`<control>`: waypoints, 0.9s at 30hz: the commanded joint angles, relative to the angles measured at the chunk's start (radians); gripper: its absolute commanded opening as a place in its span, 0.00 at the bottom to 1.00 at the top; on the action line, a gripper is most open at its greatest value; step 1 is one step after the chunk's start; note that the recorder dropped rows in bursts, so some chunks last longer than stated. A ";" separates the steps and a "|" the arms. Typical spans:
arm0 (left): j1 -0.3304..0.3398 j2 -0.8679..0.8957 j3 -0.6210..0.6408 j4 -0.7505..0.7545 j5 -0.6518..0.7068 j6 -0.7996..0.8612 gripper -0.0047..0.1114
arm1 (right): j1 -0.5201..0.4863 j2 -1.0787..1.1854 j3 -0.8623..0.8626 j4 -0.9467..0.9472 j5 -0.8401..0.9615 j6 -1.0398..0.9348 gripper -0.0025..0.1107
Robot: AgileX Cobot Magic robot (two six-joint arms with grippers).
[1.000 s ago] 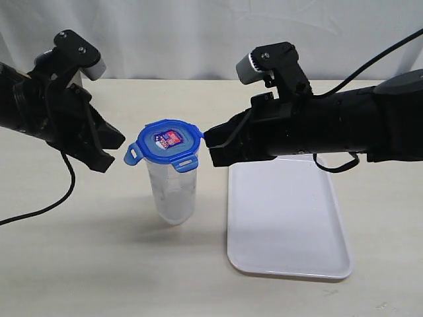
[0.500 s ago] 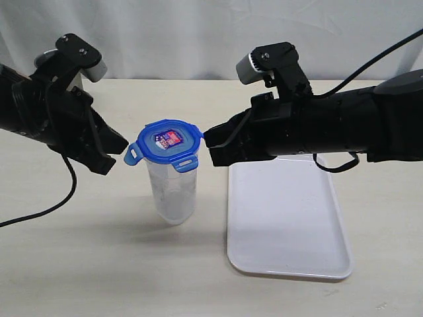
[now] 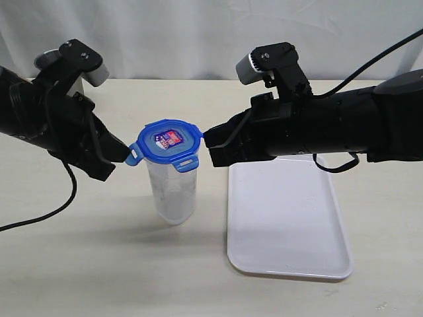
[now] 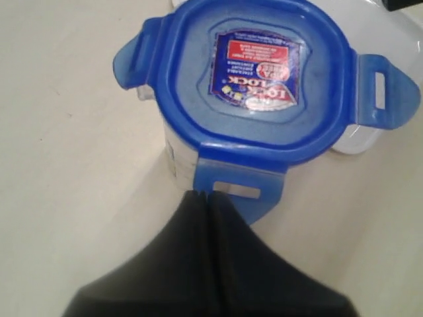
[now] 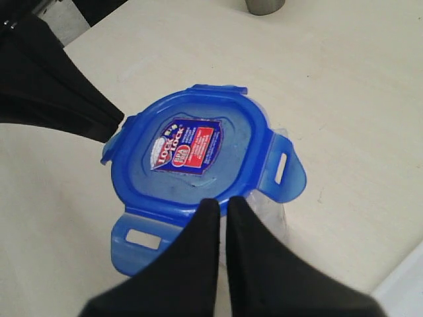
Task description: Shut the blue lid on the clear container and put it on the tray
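Nearest, flat on the pale surface [image 3: 99, 264]: the tray [image 3: 284, 224], white, rectangular, rounded at the corners, low-rimmed. Just to its left and a little further back, off the tray and apart from its edge: the clear container [image 3: 173, 195], upright on the surface, tall and narrow, tapering to a rounded base, walls see-through with faint pale markings. Seated level on its mouth: the blue lid [image 3: 168, 146], roundish, glossy, with a red-and-white sticker [image 4: 258, 76] in the middle of its upper face. Around the rim, slotted tabs [image 3: 186, 164], those in clear view splayed outward rather than folded against the container wall.

At lid height, one black arm from each side. On the left, the left gripper [image 3: 123, 156]: fingers [image 4: 185, 264] pressed flat together, holding nothing, tips right up against the tab on that side. On the right, the right gripper [image 3: 209, 141], its arm passing above the tray's far end: fingers [image 5: 258, 264] together but for a hairline seam, gripping nothing, tips at the lid's right rim; actual contact there hard to make out.

Further back, in the right wrist view, a steel cup [image 5: 264, 5] on the surface, mostly cut off by the picture's edge. Behind everything, a white curtain [image 3: 198, 33].
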 commanded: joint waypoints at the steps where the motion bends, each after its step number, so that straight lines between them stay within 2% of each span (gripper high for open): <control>1: -0.008 -0.006 0.001 -0.014 0.008 0.000 0.04 | 0.001 -0.006 0.005 0.001 0.006 0.001 0.06; 5: -0.008 -0.006 0.001 -0.009 0.013 0.001 0.04 | 0.001 -0.006 0.005 0.001 0.003 0.001 0.06; 14: -0.008 -0.018 0.001 0.057 -0.141 -0.033 0.04 | 0.001 -0.006 0.005 -0.006 -0.001 0.001 0.06; 27: -0.008 0.029 0.001 0.028 -0.145 0.006 0.04 | 0.001 -0.006 0.005 -0.006 -0.007 -0.001 0.06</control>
